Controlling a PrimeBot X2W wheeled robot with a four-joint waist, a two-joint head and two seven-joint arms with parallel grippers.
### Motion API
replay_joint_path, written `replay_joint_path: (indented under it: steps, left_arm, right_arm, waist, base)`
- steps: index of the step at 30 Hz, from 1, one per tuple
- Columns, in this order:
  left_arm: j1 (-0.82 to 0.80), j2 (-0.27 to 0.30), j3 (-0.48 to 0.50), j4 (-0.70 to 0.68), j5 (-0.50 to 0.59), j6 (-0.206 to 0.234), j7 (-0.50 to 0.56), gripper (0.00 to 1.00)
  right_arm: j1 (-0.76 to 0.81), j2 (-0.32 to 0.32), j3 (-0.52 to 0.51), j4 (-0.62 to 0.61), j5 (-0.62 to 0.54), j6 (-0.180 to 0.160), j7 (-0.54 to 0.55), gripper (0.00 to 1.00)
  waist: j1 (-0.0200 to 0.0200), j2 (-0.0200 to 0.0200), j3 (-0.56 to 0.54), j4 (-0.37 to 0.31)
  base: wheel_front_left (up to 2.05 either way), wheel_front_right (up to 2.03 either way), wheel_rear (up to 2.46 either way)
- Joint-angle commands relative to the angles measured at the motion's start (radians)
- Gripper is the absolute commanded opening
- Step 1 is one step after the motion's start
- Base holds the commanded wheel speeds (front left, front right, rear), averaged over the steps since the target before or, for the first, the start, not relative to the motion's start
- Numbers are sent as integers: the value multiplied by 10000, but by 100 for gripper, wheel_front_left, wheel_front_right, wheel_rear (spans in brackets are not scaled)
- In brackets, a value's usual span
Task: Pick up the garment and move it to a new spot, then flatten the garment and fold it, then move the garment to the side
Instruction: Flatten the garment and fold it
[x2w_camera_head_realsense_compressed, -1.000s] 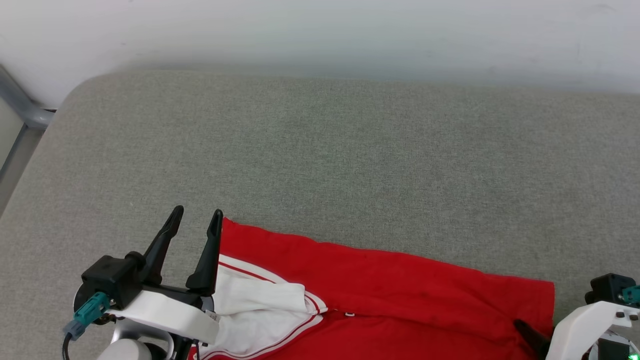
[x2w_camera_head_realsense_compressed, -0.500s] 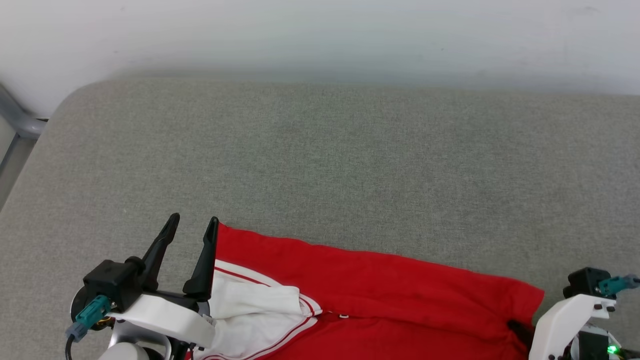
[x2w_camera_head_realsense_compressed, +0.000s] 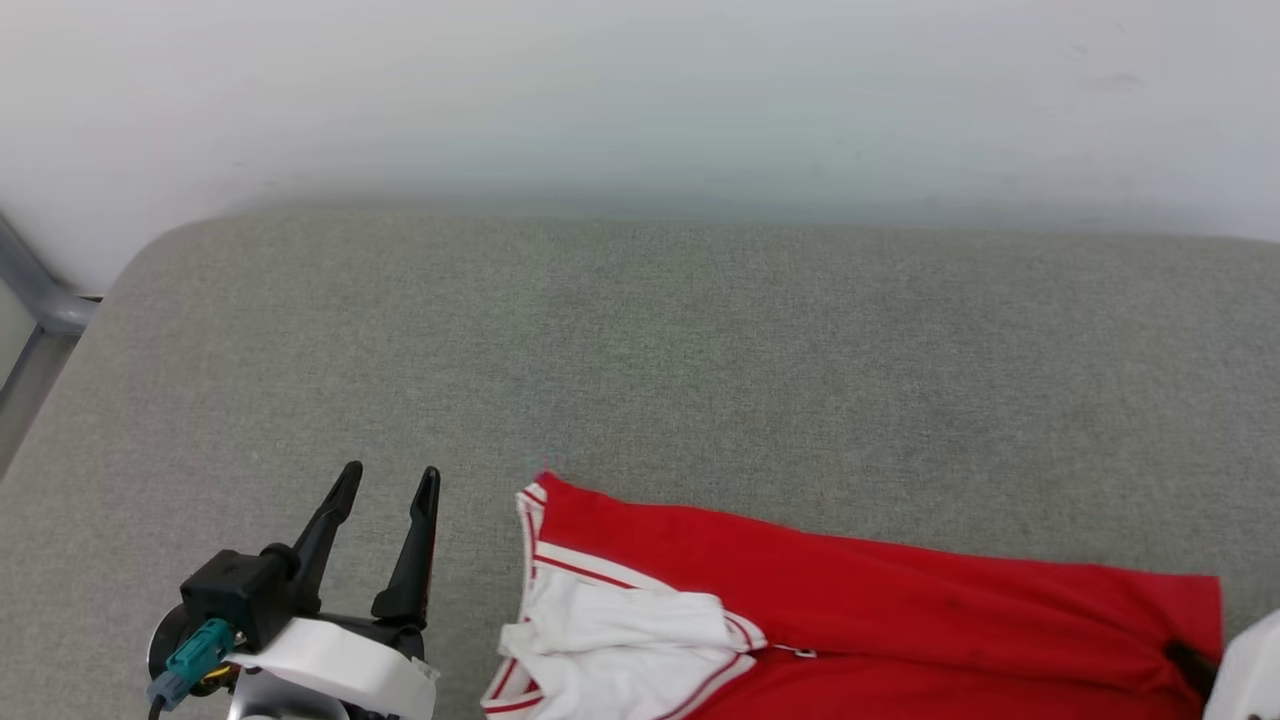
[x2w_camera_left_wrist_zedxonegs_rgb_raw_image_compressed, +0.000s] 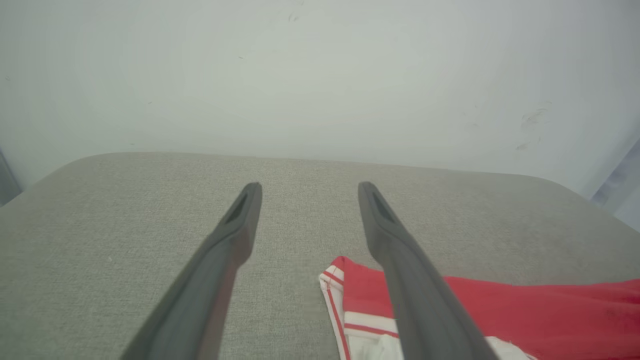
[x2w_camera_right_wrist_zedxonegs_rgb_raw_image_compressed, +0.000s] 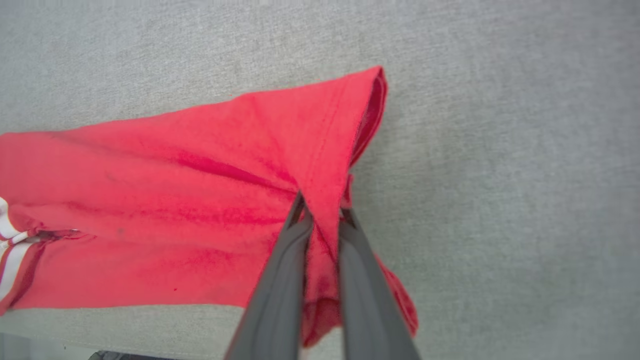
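Grey metal bar far left. White wall behind. Grey cloth surface wide, flat. Left gripper low left, fingers wide apart, holding nothing. Garment lies just right of it: red, white striped part at left end. Right gripper pinches red right end.

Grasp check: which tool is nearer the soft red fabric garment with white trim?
Right. Right tool is shut on the garment at its plain end; left tool open beside the white-trimmed end, apart.

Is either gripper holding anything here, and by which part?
Right gripper pinches the garment at a bunched fold near its plain red end; left gripper is open, empty.
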Motion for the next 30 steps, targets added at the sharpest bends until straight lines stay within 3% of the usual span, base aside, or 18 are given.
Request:
replay_joint_path:
  steps: [1,4,8,14,17,18,19,20,30]
  left_arm:
    - [129,-12,-22,-27,-3,45,-11,100]
    - [208,-4,-56,-52,-2,85,27,100]
    - [273,-10,-117,-65,-26,145,98,100]
    - [275,12,-209,-51,-59,171,260,100]
    - [251,30,-238,-89,-51,172,301,100]
    - [237,41,-244,-101,-55,177,324,100]
    - [151,52,-254,-119,-57,174,349,100]
    - [114,53,-257,-127,-59,163,356,100]
    - [-223,18,-268,-165,-85,81,316,100]
  right_arm:
    - [61,-97,-261,-96,-22,-4,105,0]
    - [40,-92,-461,-156,148,-4,366,0]
    - [-211,532,-691,-126,1079,-4,1071,0]
    - [-151,1122,-604,-264,3362,-4,2658,0]
    - [-144,1180,-388,103,5135,-4,3056,0]
    - [-122,1184,-187,280,5762,-4,3071,0]
    - [-272,1173,494,806,7344,-4,2820,0]
    - [-348,1175,812,946,7737,-4,2711,0]
    - [-1390,1175,3983,1735,9870,-3,746,0]
  waist:
    - [0,-1,-73,-33]
    - [0,-1,-162,-90]
    - [0,-1,-284,-130]
    - [0,-1,-418,-57]
    - [0,-1,-422,19]
    - [0,-1,-408,48]
    - [0,-1,-352,140]
    - [0,-1,-333,178]
    - [0,-1,172,635]
  base:
    - [0,0,0]
    - [0,0,0]
    - [0,0,0]
    - [0,0,0]
    - [0,0,0]
    - [0,0,0]
    - [0,0,0]
    - [0,0,0]
    - [0,0,0]
